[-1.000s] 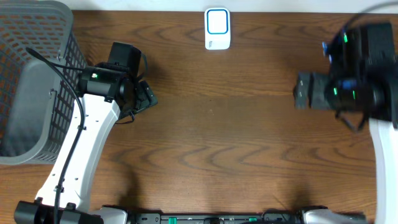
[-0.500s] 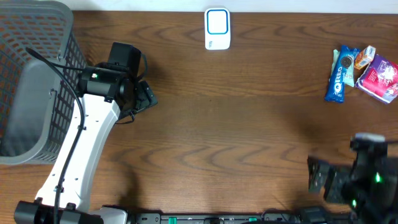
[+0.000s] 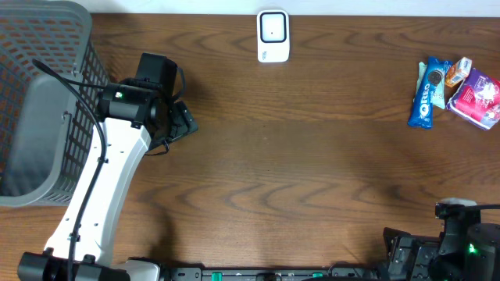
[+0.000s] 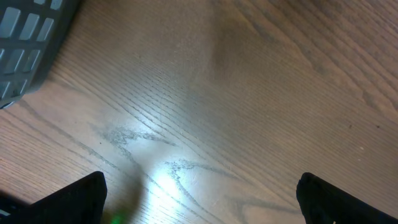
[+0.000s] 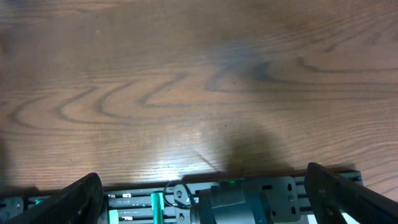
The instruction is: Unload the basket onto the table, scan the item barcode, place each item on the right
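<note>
The items lie at the table's right edge: a blue Oreo packet (image 3: 426,94), an orange-and-white packet (image 3: 457,76) and a purple packet (image 3: 476,97). The white barcode scanner (image 3: 273,35) stands at the back centre. My left gripper (image 3: 183,121) hovers over bare wood at the left, open with nothing between its fingers (image 4: 202,202). My right gripper (image 3: 397,248) sits low at the front right edge, far from the items. It is open and empty (image 5: 202,202), looking at the table's front edge. No item shows in either wrist view.
A grey mesh basket (image 3: 47,47) fills the far left, and its corner (image 4: 31,37) shows in the left wrist view. The black mounting rail (image 5: 249,202) runs along the table's front edge below the right gripper.
The right arm has swung from above the snack packets at the back right down to the front right edge, uncovering them. The left arm has not moved.
</note>
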{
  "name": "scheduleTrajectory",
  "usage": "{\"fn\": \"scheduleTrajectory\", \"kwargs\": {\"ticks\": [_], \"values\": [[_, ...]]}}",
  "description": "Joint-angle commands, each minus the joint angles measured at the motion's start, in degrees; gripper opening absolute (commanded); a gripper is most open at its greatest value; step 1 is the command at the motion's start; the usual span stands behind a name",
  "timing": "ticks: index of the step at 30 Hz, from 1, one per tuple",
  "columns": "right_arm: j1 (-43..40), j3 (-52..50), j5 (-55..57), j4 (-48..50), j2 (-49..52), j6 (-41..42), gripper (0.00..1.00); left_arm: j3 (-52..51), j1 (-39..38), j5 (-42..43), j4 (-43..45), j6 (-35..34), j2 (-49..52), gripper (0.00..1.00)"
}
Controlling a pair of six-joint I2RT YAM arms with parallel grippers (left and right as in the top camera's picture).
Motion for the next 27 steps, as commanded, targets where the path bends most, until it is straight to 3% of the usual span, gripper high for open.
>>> {"fn": "scheduleTrajectory", "kwargs": {"ticks": [1,7,12,18,27], "values": [[0.24,-0.22,0.55,0.96,-0.13,0.24,0.99,-0.04,0.24,-0.35,-0.15,-0.28,0.11,0.98],[0.22,-1.36,-0.44,11.63,-0.15,-1.64,0.99,-0.04,0.24,-0.35,-0.15,-0.28,0.11,0.98],[0.0,-7.21,-2.45,23.23,-2.93,-10.64,0.99,-0.04,0.24,-0.33,-0.15,-0.28,0.11,0.98],[-3.28,-23.8,-8.57,41.59,-14.14,-19.12,0.99,-0.04,0.24,-0.35,-0.15,-0.28,0.11,0.98],[-9.22,-47.69,-13.03,66.6,-26.51,-19.32,0.99,-0.04,0.24,-0.35,-0.15,-0.28,0.11,0.98]]}}
